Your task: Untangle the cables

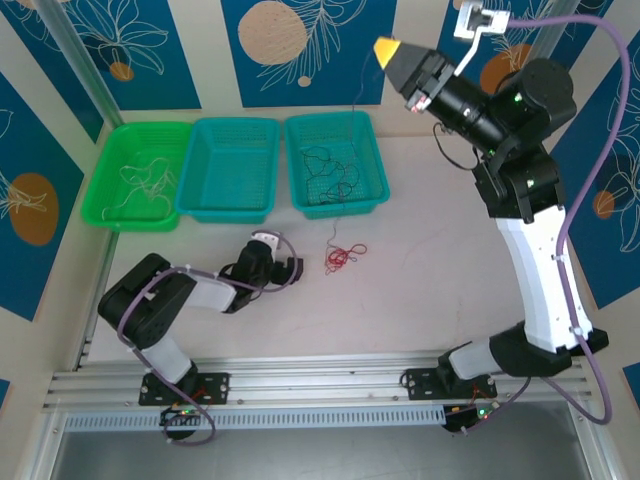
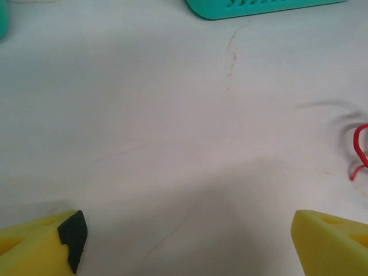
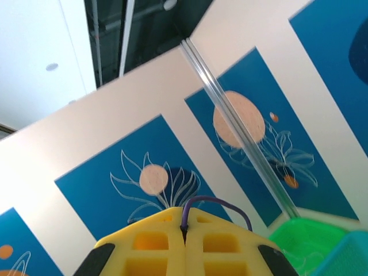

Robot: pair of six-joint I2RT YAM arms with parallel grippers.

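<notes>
A red cable lies in a small tangle on the table; its loop also shows at the right edge of the left wrist view. My left gripper sits low on the table just left of it, open, with bare table between its yellow fingers. My right gripper is raised high at the back, shut on a thin dark cable. That strand hangs down into the right teal basket, where black cable lies looped. A whitish cable lies in the green basket.
Three baskets stand in a row at the back: green at the left, a teal one in the middle, another teal on the right, whose edge shows in the left wrist view. Blue patterned walls enclose the table.
</notes>
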